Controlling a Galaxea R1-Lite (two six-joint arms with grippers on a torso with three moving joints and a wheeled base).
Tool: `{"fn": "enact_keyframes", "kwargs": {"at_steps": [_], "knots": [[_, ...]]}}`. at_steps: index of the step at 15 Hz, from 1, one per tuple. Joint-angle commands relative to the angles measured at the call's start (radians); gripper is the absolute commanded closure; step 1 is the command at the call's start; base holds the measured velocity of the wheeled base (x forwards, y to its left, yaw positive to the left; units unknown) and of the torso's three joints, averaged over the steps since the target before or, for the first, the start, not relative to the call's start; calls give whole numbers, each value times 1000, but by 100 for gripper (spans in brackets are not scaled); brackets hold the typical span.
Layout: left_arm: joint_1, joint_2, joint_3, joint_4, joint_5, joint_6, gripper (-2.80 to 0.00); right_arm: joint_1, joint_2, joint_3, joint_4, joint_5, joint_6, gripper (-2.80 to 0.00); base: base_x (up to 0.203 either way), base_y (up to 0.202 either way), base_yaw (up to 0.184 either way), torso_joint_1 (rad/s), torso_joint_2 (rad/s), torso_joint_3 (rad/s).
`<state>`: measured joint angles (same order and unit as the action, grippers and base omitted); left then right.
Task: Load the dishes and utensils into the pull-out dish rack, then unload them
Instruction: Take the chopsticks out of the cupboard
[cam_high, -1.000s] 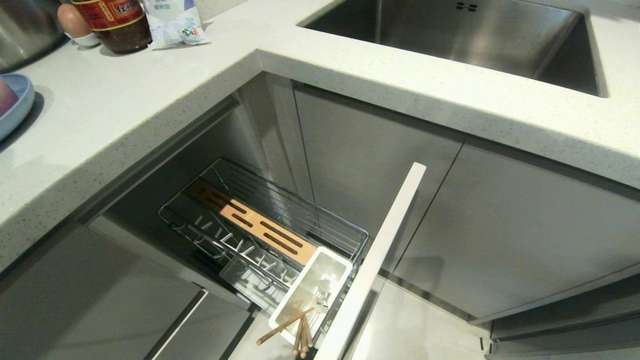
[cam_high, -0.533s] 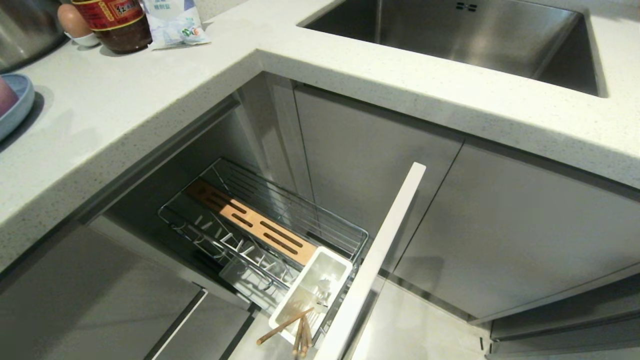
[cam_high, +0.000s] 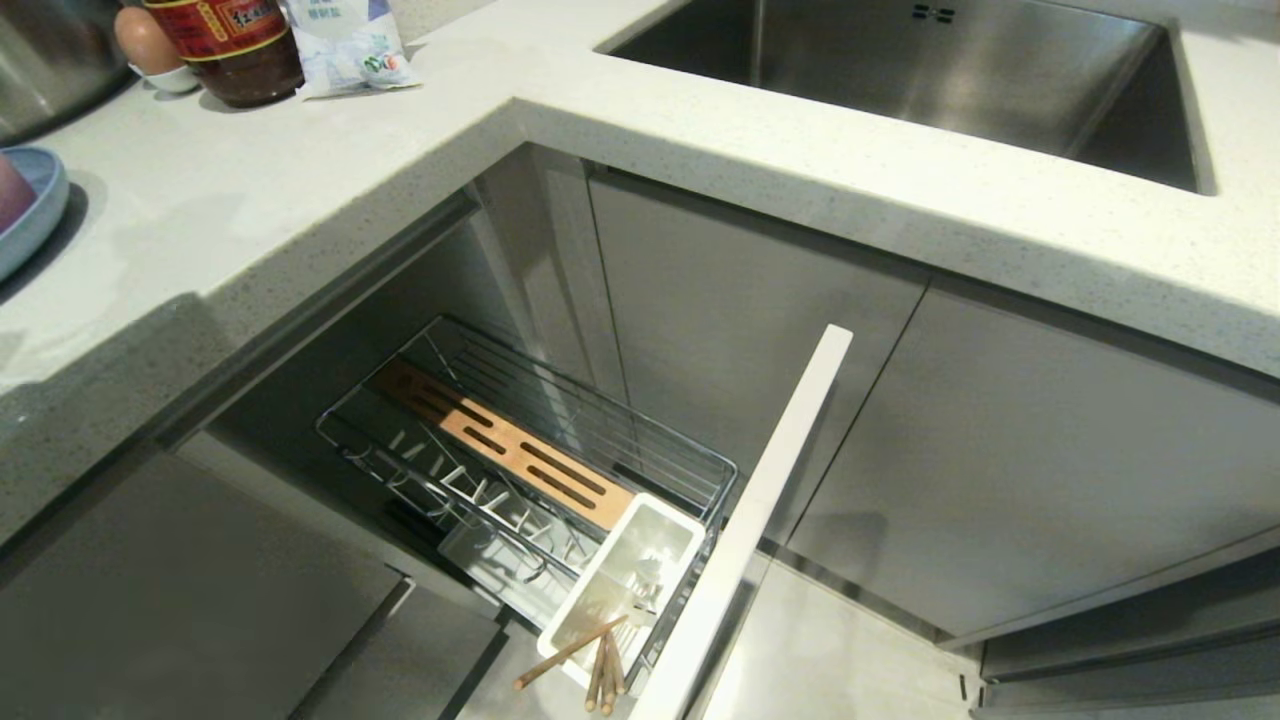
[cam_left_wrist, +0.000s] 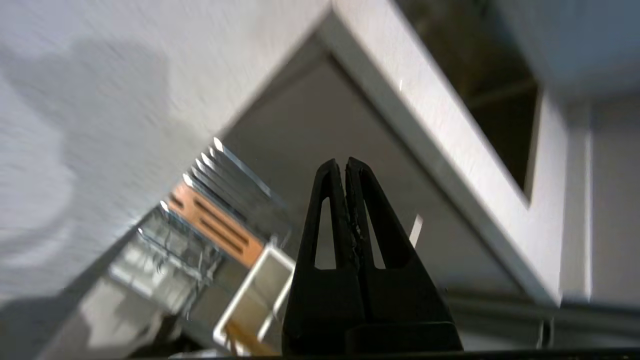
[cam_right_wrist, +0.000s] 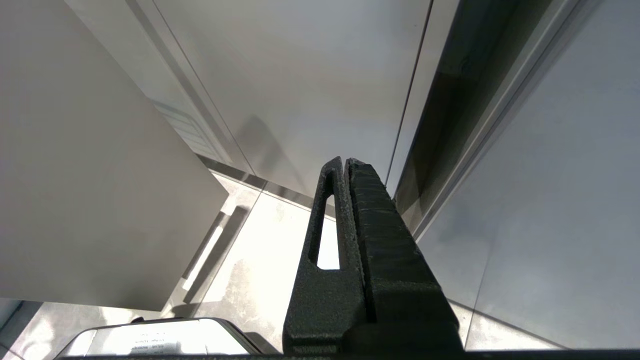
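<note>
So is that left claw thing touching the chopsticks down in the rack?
Apart. The left wrist view shows the left gripper shut on nothing, in open air above the rack. The head view shows the chopsticks leaning in the white caddy alone.

Speckled off-white stone table (cam_high: 300, 190), matt and finely grained. Brushed steel sink (cam_high: 900, 70), satin sheen. Chrome wire pull-out rack (cam_high: 560, 420), shiny, with a slotted matt light-wood strip (cam_high: 500, 445), a glossy white plastic caddy (cam_high: 625, 580) and a smooth white front panel (cam_high: 760, 510). Pale bare-wood chopsticks (cam_high: 590, 660). Grey cabinet doors (cam_high: 1000, 480), smooth satin. Black plastic left hand (cam_left_wrist: 345, 167), rough-textured inner faces; right hand (cam_right_wrist: 344, 165) likewise grainy black.
</note>
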<state>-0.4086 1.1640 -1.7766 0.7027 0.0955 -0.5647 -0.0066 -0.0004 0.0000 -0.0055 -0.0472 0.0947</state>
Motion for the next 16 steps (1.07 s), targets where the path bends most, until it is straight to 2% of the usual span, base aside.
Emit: {"fn": "enact_keyframes", "kwargs": {"at_steps": [1,3,4,6,8,11,13,16], "knots": [[-196,83,55,23,105,10,0,0,-4,0,-1,0,0,0,0,0,0,0,0,0],[-311,153,114,69,222,51,0,0,-4,0,-1,0,0,0,0,0,0,0,0,0],[-331,183,123,133,242,62,0,0,-3,0,-1,0,0,0,0,0,0,0,0,0],[-341,255,117,280,242,71,0,0,-4,0,-1,0,0,0,0,0,0,0,0,0],[-350,315,97,366,213,71,0,0,-4,0,-1,0,0,0,0,0,0,0,0,0],[-352,407,61,482,115,55,0,0,-3,0,-1,0,0,0,0,0,0,0,0,0],[-352,475,52,528,35,43,0,0,-4,0,-1,0,0,0,0,0,0,0,0,0],[-341,576,60,579,-43,41,0,0,-3,0,-1,0,0,0,0,0,0,0,0,0]]}}
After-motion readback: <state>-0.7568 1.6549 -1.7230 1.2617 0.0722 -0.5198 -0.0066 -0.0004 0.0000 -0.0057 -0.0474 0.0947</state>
